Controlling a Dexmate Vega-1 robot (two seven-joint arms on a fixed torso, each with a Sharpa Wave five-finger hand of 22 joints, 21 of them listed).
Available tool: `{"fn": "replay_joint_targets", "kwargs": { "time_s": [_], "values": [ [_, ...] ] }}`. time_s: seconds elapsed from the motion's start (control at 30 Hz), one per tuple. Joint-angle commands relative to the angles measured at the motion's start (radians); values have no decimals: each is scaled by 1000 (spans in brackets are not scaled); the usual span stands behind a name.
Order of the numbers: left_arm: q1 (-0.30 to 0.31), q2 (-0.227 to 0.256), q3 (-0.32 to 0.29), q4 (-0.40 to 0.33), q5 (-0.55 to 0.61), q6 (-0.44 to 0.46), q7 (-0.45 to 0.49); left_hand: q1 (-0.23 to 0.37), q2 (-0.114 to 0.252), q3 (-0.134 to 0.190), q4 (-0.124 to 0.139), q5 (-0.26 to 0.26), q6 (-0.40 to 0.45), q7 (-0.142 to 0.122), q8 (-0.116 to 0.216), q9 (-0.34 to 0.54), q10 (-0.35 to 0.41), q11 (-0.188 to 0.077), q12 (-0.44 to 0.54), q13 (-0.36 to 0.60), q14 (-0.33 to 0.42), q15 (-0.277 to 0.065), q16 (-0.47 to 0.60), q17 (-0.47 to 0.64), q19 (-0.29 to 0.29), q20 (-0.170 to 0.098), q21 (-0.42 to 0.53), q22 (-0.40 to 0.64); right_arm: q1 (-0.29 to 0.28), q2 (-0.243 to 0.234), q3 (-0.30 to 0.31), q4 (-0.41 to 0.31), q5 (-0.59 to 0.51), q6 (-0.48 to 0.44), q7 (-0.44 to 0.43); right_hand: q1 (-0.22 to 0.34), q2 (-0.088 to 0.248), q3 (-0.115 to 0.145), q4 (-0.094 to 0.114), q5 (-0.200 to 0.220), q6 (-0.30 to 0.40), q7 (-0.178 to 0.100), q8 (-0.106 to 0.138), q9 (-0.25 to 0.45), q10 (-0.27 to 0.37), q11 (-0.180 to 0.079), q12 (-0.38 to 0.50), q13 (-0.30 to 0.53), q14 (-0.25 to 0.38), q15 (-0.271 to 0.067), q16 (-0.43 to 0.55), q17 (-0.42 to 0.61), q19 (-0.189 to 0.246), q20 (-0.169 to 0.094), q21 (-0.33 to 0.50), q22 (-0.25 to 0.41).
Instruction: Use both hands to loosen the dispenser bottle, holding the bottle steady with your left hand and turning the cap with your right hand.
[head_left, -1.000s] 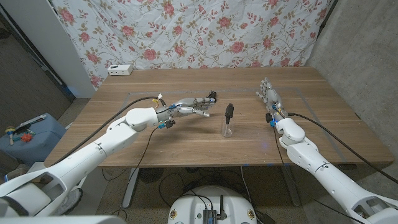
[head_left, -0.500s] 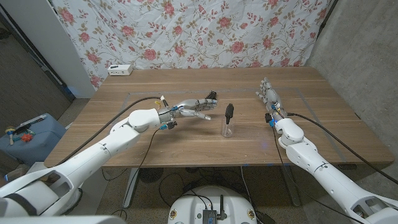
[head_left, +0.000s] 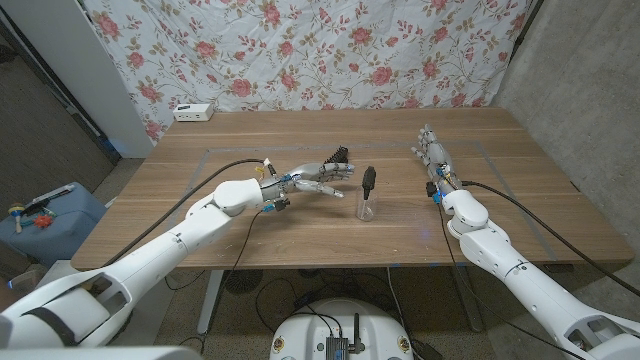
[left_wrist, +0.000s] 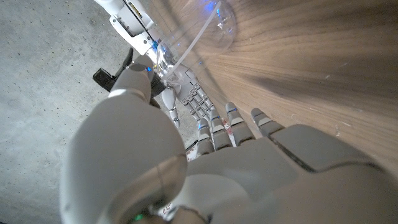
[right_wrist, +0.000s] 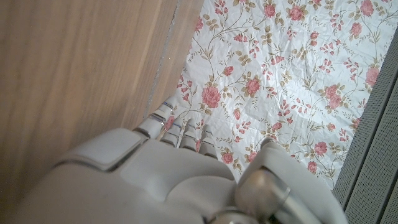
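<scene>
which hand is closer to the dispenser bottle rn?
Left. The left hand hovers open just beside the dispenser bottle, fingers reaching toward it, not touching. The right hand sits farther off on the bottle's other side, toward the table's far edge.

In the left wrist view the left thumb (left_wrist: 205, 168) is hiding only part of the black top of the dispenser bottle (left_wrist: 193, 46), whose clear body is running off the picture's edge. From the head view, the bottle's cap (head_left: 368, 180) is looking too small to tell its details.
</scene>
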Motion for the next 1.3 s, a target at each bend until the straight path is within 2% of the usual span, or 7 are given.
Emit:
{"fn": "replay_joint_targets", "kwargs": {
  "time_s": [0.03,0.8,0.93,1.3],
  "values": [
    [-32,-53,24,85,-8,-30,-32,17,-1,-10,1,7,15,1,5,3,19,-1,5,3,12,-94,1,1,5,-4,5,4,-8,-4,2,-5,1,-9,-6,-1,1,1,-5,6,-5,4,6,3,-1,1,0,3,4,-10,4,-1,-1,-32,6,5],
    [-111,-130,66,218,5,-81,-103,61,6,-46,4,20,70,-7,11,4,66,-3,10,4,58,-106,3,1,23,-17,6,3,-38,-9,18,-23,6,3,-26,-2,1,1,-6,6,-9,4,4,3,0,2,1,3,4,-9,4,-1,-1,-31,7,5],
    [-119,-140,72,235,2,-82,-118,74,7,-57,5,23,84,-8,11,4,84,-13,11,4,73,-111,4,0,26,-21,5,4,-41,-9,21,-24,6,6,-29,-3,1,1,-6,6,-9,3,5,3,-1,1,1,3,4,-9,4,-1,-1,-31,7,5],
    [-149,-163,90,277,-13,-63,-175,85,8,-73,9,27,99,-6,10,5,98,-11,10,4,92,-109,4,0,31,-25,5,4,-43,-5,24,-15,8,13,-31,-3,1,2,-6,6,-10,3,5,3,-1,2,1,3,4,-9,4,-1,-2,-30,7,5]
  ]
}}
